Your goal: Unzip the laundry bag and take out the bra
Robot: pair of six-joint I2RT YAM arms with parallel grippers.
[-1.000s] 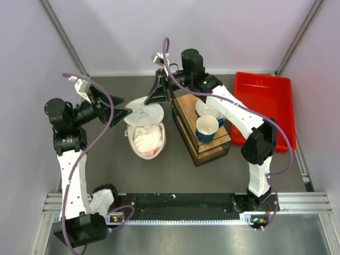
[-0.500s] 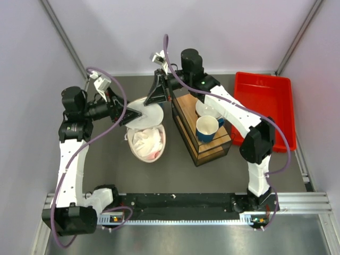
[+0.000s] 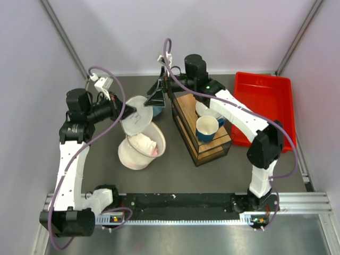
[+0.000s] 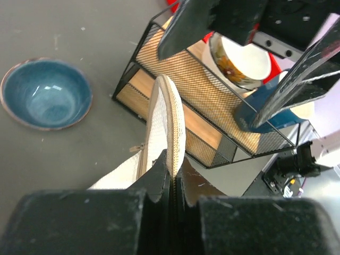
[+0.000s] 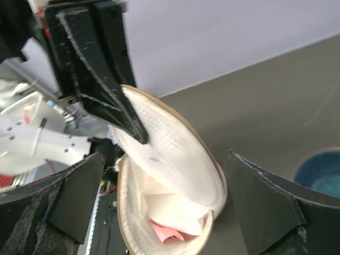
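Note:
The white mesh laundry bag lies unzipped on the dark table, mouth toward the rack. Its round lid is lifted like a flap. My left gripper is shut on the lid's zipper edge; the lid rim runs straight into its closed jaws. The pale pink-and-white bra sits bunched inside the bag and shows under the raised lid as white folds with a pink patch. My right gripper hovers just behind the lid, open, with nothing between its fingers.
A wire-and-wood rack with a white bowl and a blue mug stands right of the bag. A red tray lies at the far right. A blue bowl sits on the table behind the bag.
My left gripper moved in and shut on the lid's edge. My right gripper opened and let the lid go. The bag has tipped toward the front left.

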